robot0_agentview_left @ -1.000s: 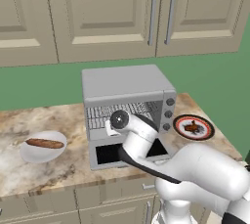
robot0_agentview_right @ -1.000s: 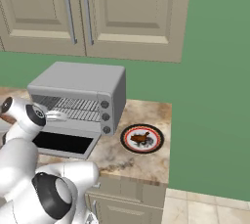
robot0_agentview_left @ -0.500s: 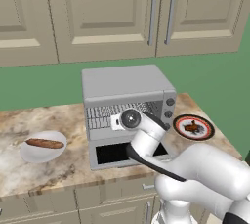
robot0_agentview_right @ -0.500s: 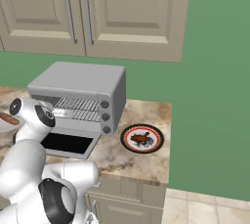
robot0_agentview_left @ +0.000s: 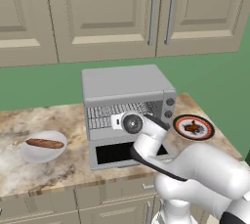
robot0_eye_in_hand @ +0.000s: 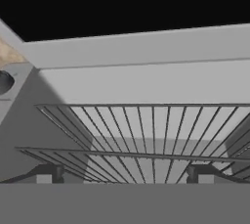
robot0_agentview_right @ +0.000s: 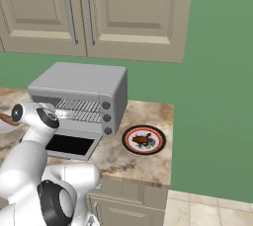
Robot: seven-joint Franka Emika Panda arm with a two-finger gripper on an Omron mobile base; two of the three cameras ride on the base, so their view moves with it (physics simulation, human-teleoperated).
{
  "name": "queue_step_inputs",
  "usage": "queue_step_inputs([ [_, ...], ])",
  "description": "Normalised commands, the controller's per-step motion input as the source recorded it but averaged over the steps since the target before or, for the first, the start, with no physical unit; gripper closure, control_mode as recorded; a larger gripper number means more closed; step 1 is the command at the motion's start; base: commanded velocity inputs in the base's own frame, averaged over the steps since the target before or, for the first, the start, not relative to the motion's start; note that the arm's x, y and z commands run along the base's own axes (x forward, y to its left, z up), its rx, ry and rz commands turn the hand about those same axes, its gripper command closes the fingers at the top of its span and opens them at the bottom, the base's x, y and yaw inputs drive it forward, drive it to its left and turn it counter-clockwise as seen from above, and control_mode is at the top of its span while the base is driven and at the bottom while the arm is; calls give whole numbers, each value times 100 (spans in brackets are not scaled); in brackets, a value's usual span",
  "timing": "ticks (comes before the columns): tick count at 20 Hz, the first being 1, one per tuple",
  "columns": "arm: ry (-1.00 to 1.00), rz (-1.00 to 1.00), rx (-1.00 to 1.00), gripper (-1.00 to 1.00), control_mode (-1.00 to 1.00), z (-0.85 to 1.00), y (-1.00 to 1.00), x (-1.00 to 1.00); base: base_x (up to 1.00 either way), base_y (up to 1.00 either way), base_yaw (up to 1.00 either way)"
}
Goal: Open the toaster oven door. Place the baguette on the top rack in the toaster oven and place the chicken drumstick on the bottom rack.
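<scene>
The worktop carries the oven near its back edge, toward the right end. Its door is dropped flat toward the front edge, black glass facing up. Inside, the top rack sits above the bottom rack, both bare wire. The arm's wrist hangs just before the opening, and the gripper looks in with its tips spread wide, holding nothing. Left of the oven, a white bowl holds the baguette. On the right end (near the corner) a red-rimmed plate holds the drumstick.
</scene>
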Motion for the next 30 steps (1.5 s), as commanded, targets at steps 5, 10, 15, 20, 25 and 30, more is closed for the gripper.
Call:
queue_step_inputs([
  [5,-8,0,6,-100,-100,0,0,1,0,0,0],
  [10,-17,0,1,-100,-100,0,4,3,0,0,0],
  [15,-14,0,0,-100,-100,0,1,-2,0,0,0],
  [20,0,0,6,-100,-100,7,0,15,0,0,0],
  [25,-7,0,6,-100,-100,18,0,0,0,0,0],
  [30,-4,0,0,-100,-100,2,0,11,0,0,0],
])
